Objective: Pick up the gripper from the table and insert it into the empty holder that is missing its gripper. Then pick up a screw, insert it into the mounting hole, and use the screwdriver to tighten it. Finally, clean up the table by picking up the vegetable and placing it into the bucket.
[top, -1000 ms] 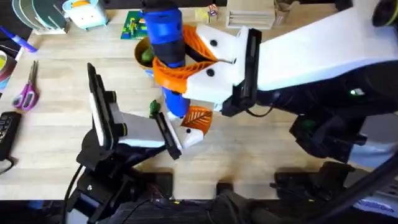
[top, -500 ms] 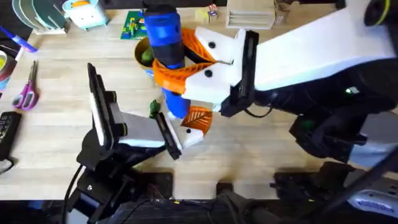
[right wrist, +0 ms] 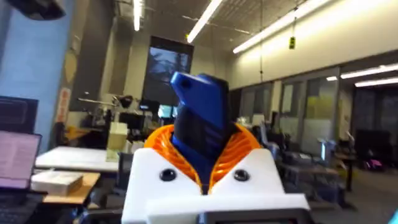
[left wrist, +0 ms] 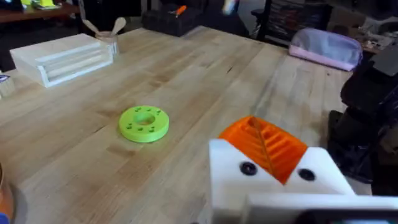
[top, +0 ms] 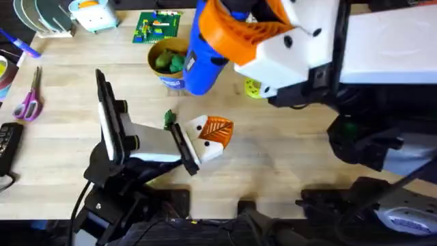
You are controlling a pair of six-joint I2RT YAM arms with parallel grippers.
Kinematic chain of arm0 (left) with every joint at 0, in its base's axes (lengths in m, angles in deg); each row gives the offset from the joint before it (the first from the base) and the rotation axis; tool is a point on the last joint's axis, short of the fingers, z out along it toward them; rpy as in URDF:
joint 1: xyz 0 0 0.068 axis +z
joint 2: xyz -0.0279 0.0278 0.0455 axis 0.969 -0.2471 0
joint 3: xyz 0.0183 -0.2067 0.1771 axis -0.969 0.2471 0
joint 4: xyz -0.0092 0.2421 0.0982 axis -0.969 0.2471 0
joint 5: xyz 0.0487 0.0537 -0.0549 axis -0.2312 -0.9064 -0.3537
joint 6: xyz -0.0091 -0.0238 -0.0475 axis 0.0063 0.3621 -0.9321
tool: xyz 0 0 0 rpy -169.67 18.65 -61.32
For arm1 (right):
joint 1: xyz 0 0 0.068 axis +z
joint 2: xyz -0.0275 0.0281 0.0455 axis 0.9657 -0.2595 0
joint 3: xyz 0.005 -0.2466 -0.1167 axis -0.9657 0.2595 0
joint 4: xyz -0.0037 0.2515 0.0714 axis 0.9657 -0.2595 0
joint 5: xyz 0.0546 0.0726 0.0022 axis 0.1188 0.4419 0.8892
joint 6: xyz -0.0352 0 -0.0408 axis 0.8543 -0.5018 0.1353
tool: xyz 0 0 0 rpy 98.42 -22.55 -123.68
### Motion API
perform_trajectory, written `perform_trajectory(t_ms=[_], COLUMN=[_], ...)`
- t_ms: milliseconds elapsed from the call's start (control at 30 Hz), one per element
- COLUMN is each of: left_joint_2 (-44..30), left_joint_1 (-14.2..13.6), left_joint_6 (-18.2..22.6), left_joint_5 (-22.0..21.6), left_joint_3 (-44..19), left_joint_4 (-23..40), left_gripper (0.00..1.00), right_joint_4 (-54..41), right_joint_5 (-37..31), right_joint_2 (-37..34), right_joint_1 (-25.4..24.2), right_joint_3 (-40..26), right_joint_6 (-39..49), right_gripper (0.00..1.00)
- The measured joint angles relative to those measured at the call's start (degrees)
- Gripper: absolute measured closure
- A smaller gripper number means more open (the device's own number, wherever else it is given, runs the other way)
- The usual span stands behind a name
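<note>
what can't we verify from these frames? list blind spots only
- Screwdriver tip: overhead, hidden under its own blue body; right wrist view, hidden between the right gripper fingers.
- Mounting hole and screw: overhead, too small on the holder, which the right arm's wrist partly covers.
- Bucket: overhead, screwdriver covers its right side.
- Small green piece by the left arm: too small to identify.

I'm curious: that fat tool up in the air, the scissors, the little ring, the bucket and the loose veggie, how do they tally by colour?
Blue: 1, the screwdriver
Purple: 1, the scissors
Green: 2, the disc and the vegetable
Tan: 1, the bucket
Total: 5
</note>
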Motion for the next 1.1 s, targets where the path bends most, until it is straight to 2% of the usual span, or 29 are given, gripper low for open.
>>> perform_trajectory(t_ms=[167,267,433,533,700,800,967,1100], left_joint_2=[0.0,0.0,0.0,0.0,0.0,0.0,0.0,0.0], left_joint_1=[0.0,0.0,0.0,0.0,0.0,0.0,0.0,0.0], left_joint_6=[0.0,0.0,0.0,0.0,0.0,0.0,0.0,0.0], left_joint_5=[0.0,0.0,0.0,0.0,0.0,0.0,0.0,0.0], left_joint_3=[0.0,0.0,0.0,0.0,0.0,0.0,0.0,0.0], left_joint_4=[0.0,0.0,0.0,0.0,0.0,0.0,0.0,0.0], left_gripper=[0.992,0.992,0.992,0.992,0.992,0.992,0.992,0.992], right_joint_4=[-10.2,-22.4,-59.1,-72.0,-73.2,-73.3,-74.0,-73.7], right_joint_5=[0.5,0.8,-2.1,-8.3,-18.4,-22.2,-25.9,-27.6], right_joint_2=[0.0,-0.1,-1.6,-5.1,-13.9,-19.4,-29.3,-33.2], right_joint_1=[-5.0,-10.4,-20.6,-25.2,-31.6,-33.1,-33.1,-32.9], right_joint_3=[0.0,-0.3,-7.6,-13.0,-18.0,-18.2,-18.2,-18.2], right_joint_6=[2.6,9.0,30.9,44.6,63.7,71.1,77.1,79.6], right_gripper=[0.978,0.978,0.978,0.978,0.978,0.978,0.978,0.978])
